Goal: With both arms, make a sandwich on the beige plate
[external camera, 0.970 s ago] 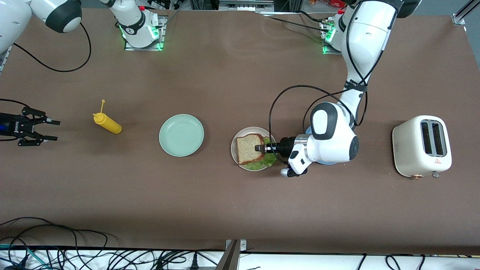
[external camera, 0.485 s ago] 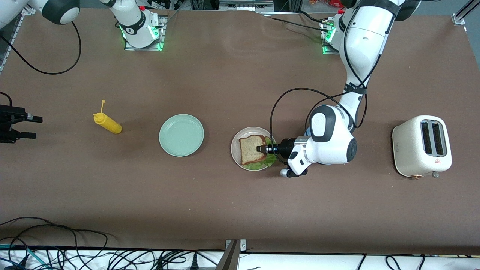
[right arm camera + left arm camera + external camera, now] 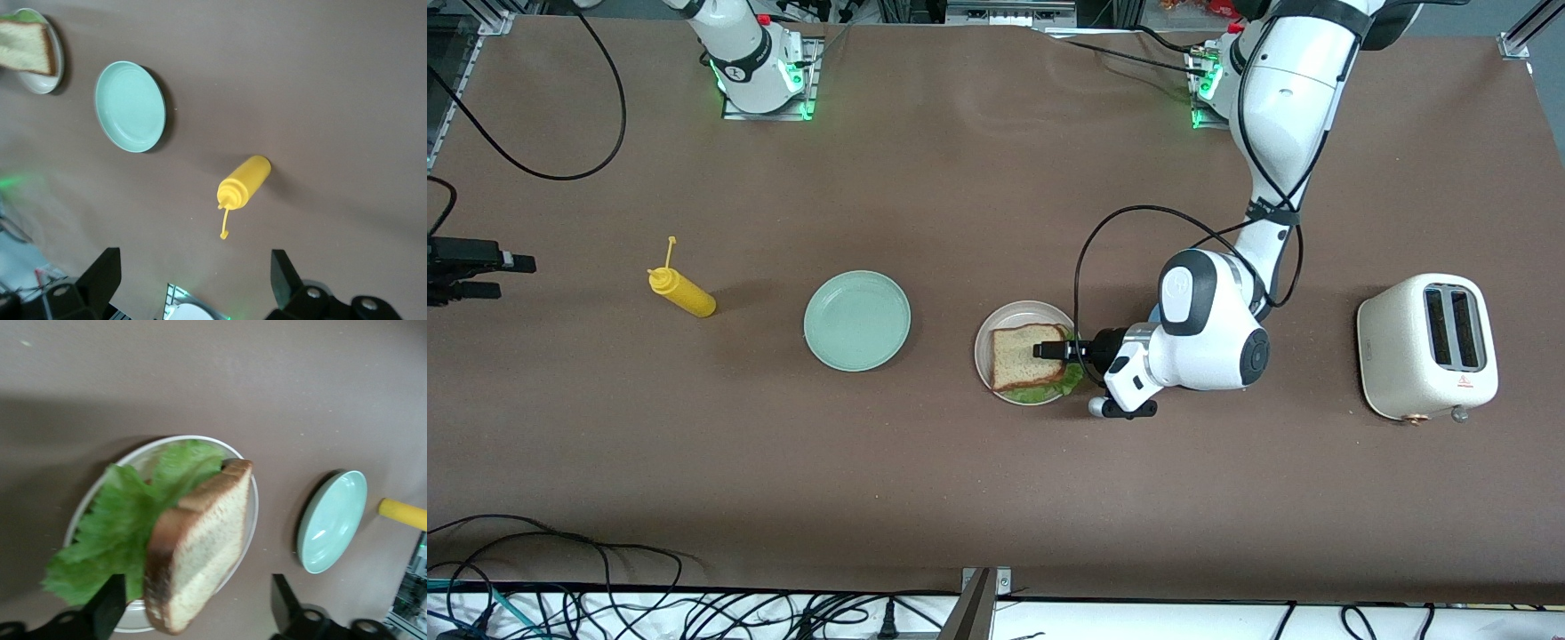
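Observation:
The beige plate holds the sandwich: a brown-crusted bread slice lies on a ruffled lettuce leaf, and anything under the leaf is hidden. My left gripper hovers low over the plate's edge toward the left arm's end, open. In the left wrist view the slice and lettuce sit between the wide-spread fingers, untouched. My right gripper is open and empty at the right arm's end of the table, its wrist view showing the yellow bottle and both plates on the table.
A mint-green plate sits beside the beige one, toward the right arm's end. A yellow squeeze bottle stands past it. A white toaster stands at the left arm's end. Cables run along the table's front edge.
The left gripper has opened and let go of the bread slice, which now rests on the lettuce. The right gripper has drawn back toward the table's edge and opened wider.

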